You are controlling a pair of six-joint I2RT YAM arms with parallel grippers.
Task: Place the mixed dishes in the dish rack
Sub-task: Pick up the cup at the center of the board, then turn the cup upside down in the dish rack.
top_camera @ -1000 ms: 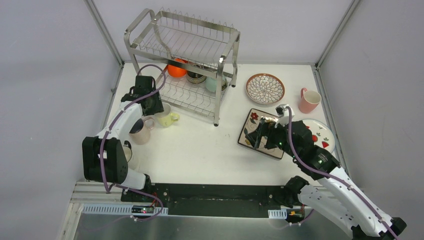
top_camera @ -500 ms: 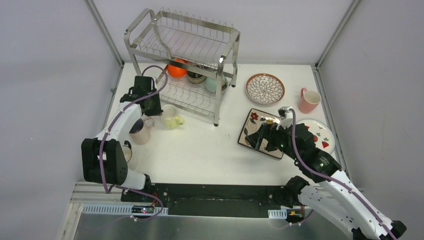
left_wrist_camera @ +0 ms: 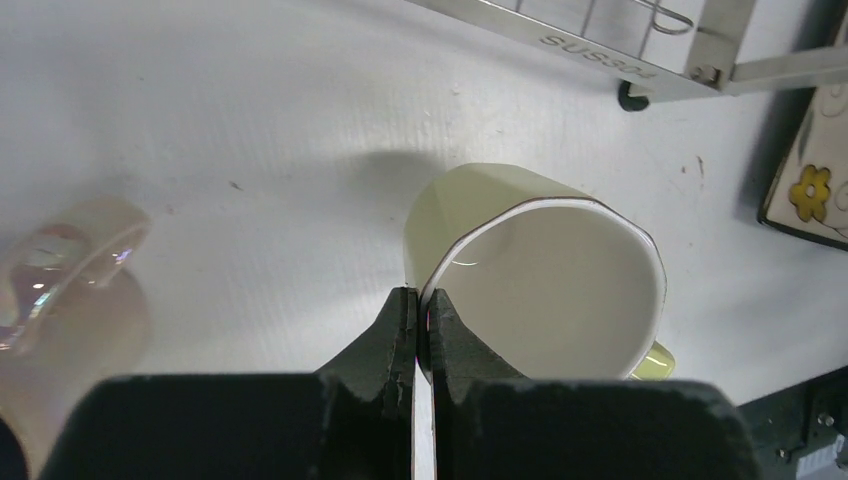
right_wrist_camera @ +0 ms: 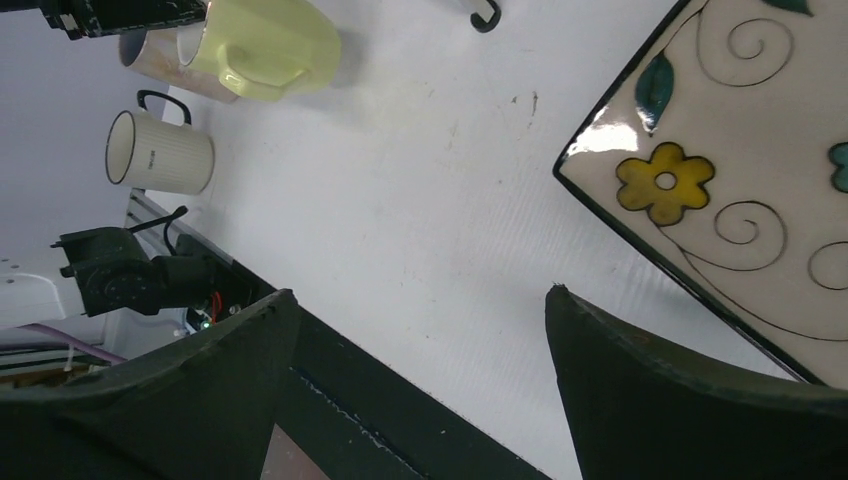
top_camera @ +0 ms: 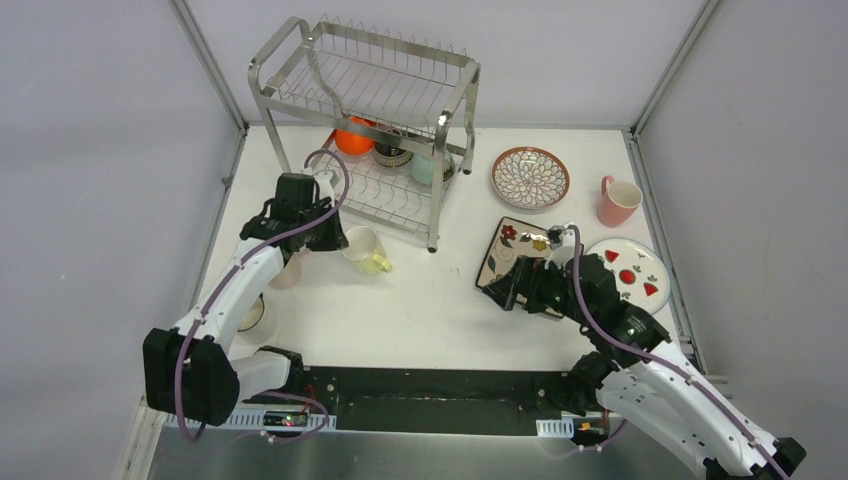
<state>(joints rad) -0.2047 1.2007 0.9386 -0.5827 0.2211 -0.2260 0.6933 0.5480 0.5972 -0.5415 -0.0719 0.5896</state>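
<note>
Three bowls [top_camera: 391, 153] are in the steel wire dish rack [top_camera: 365, 95]; the left gripper [left_wrist_camera: 421, 310] pinches the yellow-green mug [left_wrist_camera: 540, 280], the right gripper [right_wrist_camera: 420, 292] is spread near the unloaded square floral cream plate [right_wrist_camera: 760, 200].

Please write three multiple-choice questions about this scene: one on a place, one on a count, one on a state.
1. Where is the orange bowl? A) lower tier of the dish rack B) upper tier C) on the table
2. How many plates lie on the table? A) one B) three C) five
3. The left end effector is: A) open B) shut on the yellow-green mug C) shut on a plate
Answers: 1A, it sits under the upper shelf; 2B, petal-pattern plate, square floral plate, red-marked plate; 3B, fingers pinch its rim.
</note>
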